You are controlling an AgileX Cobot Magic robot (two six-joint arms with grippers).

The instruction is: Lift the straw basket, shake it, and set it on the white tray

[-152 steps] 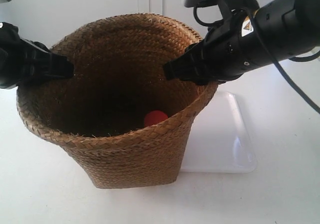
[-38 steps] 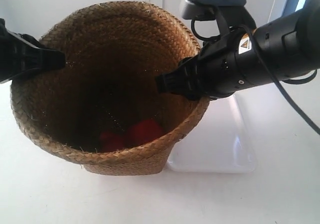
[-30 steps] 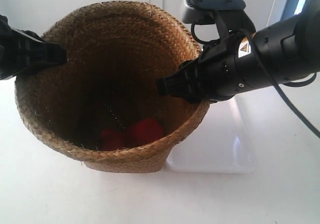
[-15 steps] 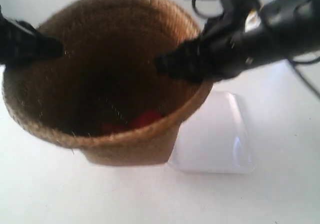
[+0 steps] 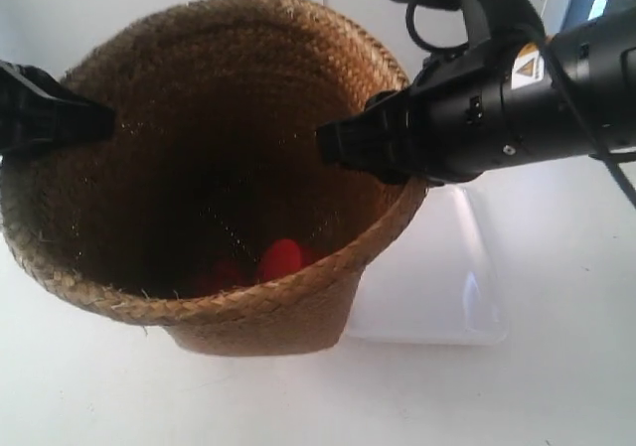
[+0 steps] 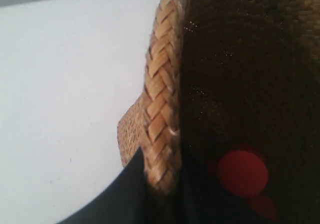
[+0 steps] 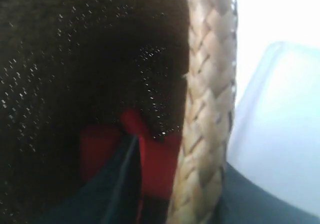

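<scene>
Lifted relative to five seconds ago: the straw basket (image 5: pixel 258 317) has its rim higher and larger in the exterior view, and more red shows at its bottom. It hangs beside the white tray (image 5: pixel 437 277), covering one tray edge; whether its base clears the bench (image 5: pixel 517 396) cannot be told.

Left tool (image 5: pixel 99 123): pinching the braided rim, one dark finger (image 6: pixel 120 194) outside the wall. Right tool (image 5: pixel 348 148): pinching the opposite rim on the tray side, one finger (image 7: pixel 117 184) inside.

Left wrist view alone shows the round end of a red block (image 6: pixel 242 174) clearly. Right wrist view alone shows the tray just beyond the rim.

Open bench lies in front of the basket and past the tray.
</scene>
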